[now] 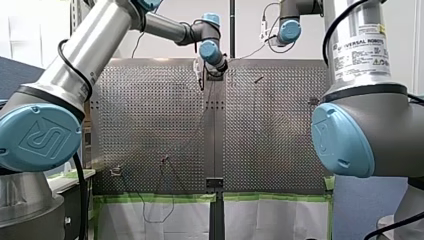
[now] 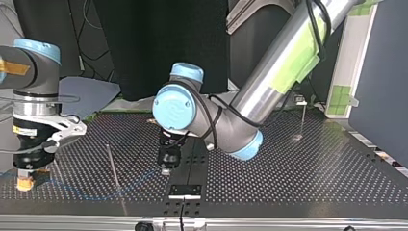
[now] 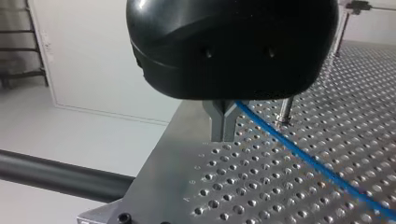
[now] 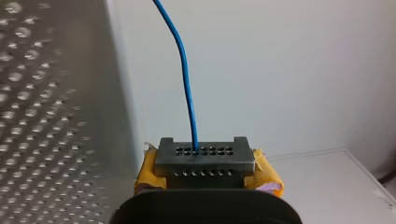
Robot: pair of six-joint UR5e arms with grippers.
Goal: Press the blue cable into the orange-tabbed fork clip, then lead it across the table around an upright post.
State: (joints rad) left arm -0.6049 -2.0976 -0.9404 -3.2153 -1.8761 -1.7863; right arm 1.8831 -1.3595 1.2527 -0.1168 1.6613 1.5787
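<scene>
At the top view's left, my right gripper (image 2: 27, 182) is clamped on the blue cable (image 3: 299, 148). The cable runs low past the thin upright post (image 2: 113, 166) to my left gripper (image 2: 166, 168), which is pinched on it too. Not round the post yet, I'd say. I can't spot the clip.

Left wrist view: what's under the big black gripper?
Under the left gripper, its metal fingers stand tips together over the perforated table. The blue cable comes out from between them, past a post. The black body hides the fingers' upper part.
</scene>
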